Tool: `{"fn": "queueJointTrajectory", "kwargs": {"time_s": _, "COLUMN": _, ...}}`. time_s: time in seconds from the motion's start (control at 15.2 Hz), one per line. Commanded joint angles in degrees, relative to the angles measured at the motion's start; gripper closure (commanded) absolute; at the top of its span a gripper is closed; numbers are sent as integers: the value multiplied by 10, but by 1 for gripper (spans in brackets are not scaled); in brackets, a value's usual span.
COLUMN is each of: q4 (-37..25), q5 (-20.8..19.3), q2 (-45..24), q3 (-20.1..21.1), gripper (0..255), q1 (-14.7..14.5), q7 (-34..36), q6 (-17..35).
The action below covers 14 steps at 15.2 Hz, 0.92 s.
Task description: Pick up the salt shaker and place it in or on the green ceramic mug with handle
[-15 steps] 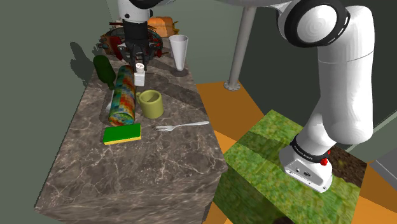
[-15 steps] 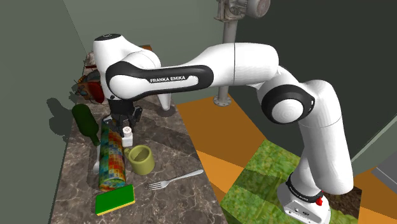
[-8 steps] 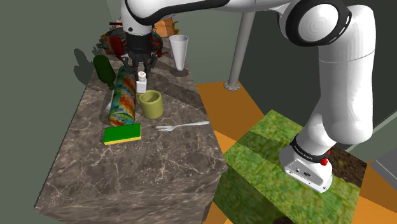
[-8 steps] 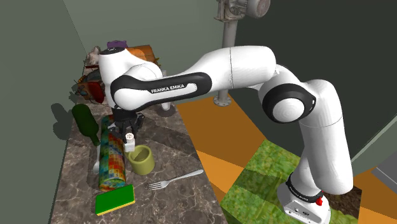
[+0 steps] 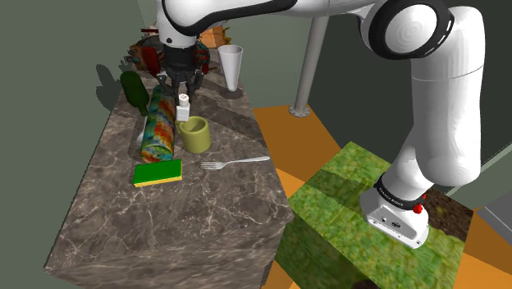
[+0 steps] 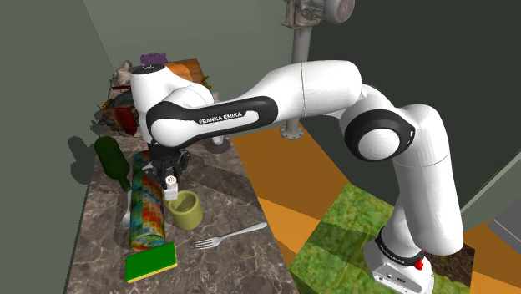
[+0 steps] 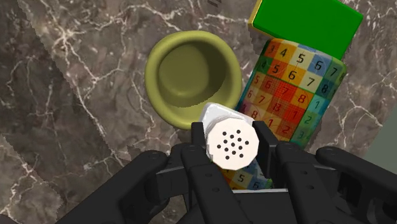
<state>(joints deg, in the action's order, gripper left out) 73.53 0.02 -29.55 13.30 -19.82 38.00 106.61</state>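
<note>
Straight below my pincer point(image 5: 182, 84) lies a long counter point(image 5: 164, 222) of dark brown marble with pale veins, reaching well out to either side of it. Just beyond the pincer, along the counter's far edge, stands a plain grey-green wall point(image 5: 49, 49) with soft shadows point(image 5: 102, 78) thrown on it. On the pincer's other side, past the counter's near edge, the floor point(image 5: 283, 123) is orange. A grey pole point(image 5: 312, 66) rises there from a round foot point(image 5: 300, 109), with a darker wall point(image 5: 345, 90) behind it.
</note>
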Motion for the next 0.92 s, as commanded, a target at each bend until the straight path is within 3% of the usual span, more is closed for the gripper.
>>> {"fn": "queueJointTrajectory", "kwargs": {"time_s": 0.0, "q4": 0, "q5": 0, "q2": 0, "q3": 0, "gripper": 0, "q1": 0, "q7": 0, "q6": 0}}
{"fn": "queueJointTrajectory", "kwargs": {"time_s": 0.33, "q4": 0, "q5": 0, "q2": 0, "q3": 0, "gripper": 0, "q1": 0, "q7": 0, "q6": 0}}
{"fn": "queueJointTrajectory", "kwargs": {"time_s": 0.59, "q4": -70, "q5": 0, "q2": 2, "q3": 0, "gripper": 0, "q1": 0, "q7": 0, "q6": -72}}
{"fn": "queueJointTrajectory", "kwargs": {"time_s": 0.86, "q4": -70, "q5": 0, "q2": 2, "q3": 0, "gripper": 0, "q1": 0, "q7": 0, "q6": -72}}
